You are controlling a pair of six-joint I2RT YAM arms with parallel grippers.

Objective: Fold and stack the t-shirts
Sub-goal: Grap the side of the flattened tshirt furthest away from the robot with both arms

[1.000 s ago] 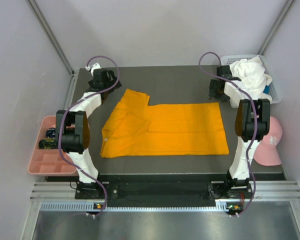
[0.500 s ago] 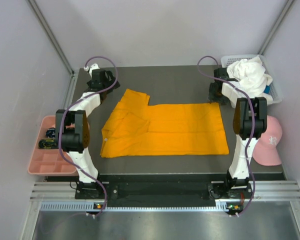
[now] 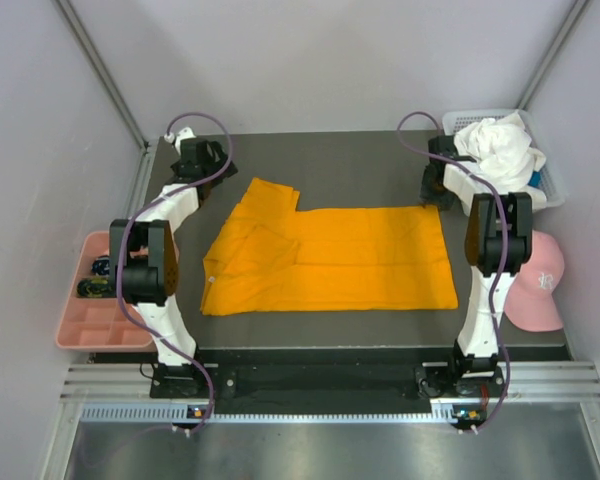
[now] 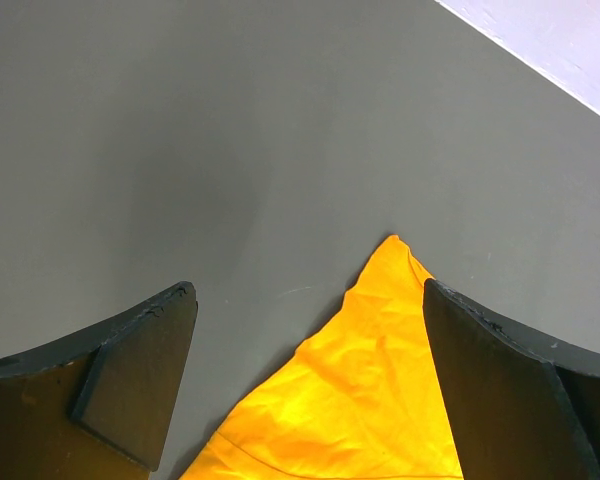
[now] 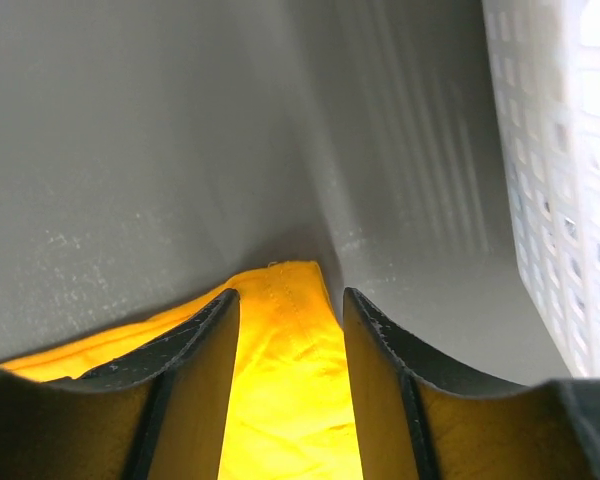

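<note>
The orange t-shirt (image 3: 330, 260) lies spread flat on the dark table, one sleeve side folded in at the left. The white t-shirt (image 3: 495, 150) is bunched in a white basket (image 3: 550, 185) at the far right. My left gripper (image 3: 208, 170) hovers wide open at the orange shirt's far left corner (image 4: 380, 340), which lies between its fingers (image 4: 308, 300) untouched. My right gripper (image 3: 435, 190) sits low over the far right corner (image 5: 285, 330). Its jaws (image 5: 290, 300) straddle the hem, partly closed, with a gap still showing on each side.
A pink cap (image 3: 540, 285) rests on the table at its right edge. A pink compartment tray (image 3: 90, 320) with small items sits on the table at its left edge. Grey walls enclose the table on three sides, and the white basket (image 5: 560, 150) stands just right of my right gripper.
The right gripper's jaws have narrowed around the orange shirt's corner, and that arm has shifted slightly. The left arm has edged a little; its gripper stays wide open.
</note>
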